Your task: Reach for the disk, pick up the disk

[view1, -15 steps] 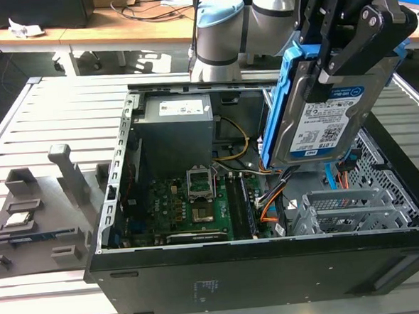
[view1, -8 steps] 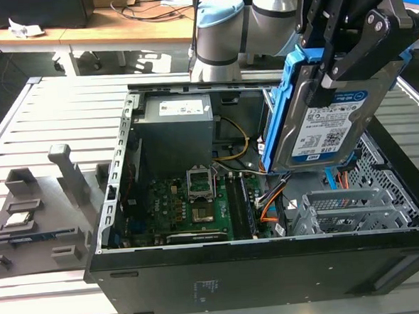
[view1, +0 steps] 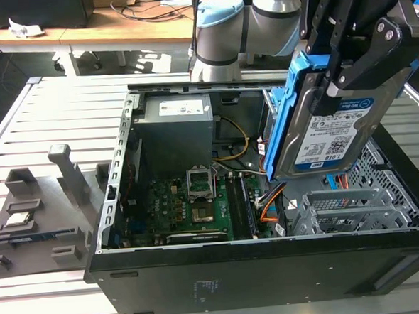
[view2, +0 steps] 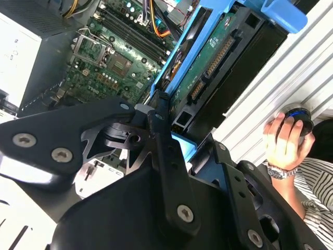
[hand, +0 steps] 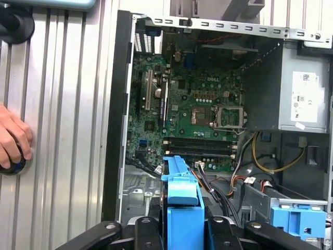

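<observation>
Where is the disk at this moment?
In the exterior view the disk is at the upper right, gripped by the gripper and lifted above the drive cage of the open computer case.

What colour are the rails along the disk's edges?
Blue, running along the silver-grey disk held up in the pincer; clearest in the exterior view.

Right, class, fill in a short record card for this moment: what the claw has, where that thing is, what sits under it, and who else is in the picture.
claw: shut on the disk
disk: lifted clear above the open computer case, tilted, label facing the exterior camera
rails: blue rails run along the disk's edges
below: motherboard and an empty metal drive cage
power supply: grey box at the case's far end
person: a hand rests on a round knob on the slatted table
</observation>
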Motion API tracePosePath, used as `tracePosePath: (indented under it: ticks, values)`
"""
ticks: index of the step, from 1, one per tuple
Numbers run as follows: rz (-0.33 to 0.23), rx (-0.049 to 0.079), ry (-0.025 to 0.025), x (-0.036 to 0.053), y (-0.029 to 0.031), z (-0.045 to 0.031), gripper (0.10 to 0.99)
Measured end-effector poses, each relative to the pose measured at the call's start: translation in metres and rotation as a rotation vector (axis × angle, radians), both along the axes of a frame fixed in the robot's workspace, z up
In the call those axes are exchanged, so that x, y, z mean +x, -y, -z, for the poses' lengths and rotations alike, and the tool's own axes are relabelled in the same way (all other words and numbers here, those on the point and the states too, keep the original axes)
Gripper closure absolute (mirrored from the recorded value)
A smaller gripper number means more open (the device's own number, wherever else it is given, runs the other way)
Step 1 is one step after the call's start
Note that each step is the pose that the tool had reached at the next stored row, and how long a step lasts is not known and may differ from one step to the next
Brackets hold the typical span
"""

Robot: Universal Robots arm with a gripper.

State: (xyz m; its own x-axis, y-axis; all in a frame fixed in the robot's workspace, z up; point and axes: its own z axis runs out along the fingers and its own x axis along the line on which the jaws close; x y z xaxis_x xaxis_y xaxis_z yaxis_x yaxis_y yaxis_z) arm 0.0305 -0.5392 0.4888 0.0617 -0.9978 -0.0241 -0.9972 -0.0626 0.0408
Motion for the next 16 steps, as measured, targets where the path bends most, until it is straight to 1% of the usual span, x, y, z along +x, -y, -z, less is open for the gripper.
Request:
tracePosePath:
  ticks: [4,8,12,16]
  values:
    - [0.000,0.000,0.0000,0.0000,0.0045,0.0000,0.722]
    - [0.000,0.000,0.0000,0.0000,0.0112,0.0000,0.722]
    - [0.000,0.000,0.0000,0.0000,0.0157,0.0000,0.722]
    - [0.000,0.000,-0.0001,0.0000,0.0218,0.0000,0.722]
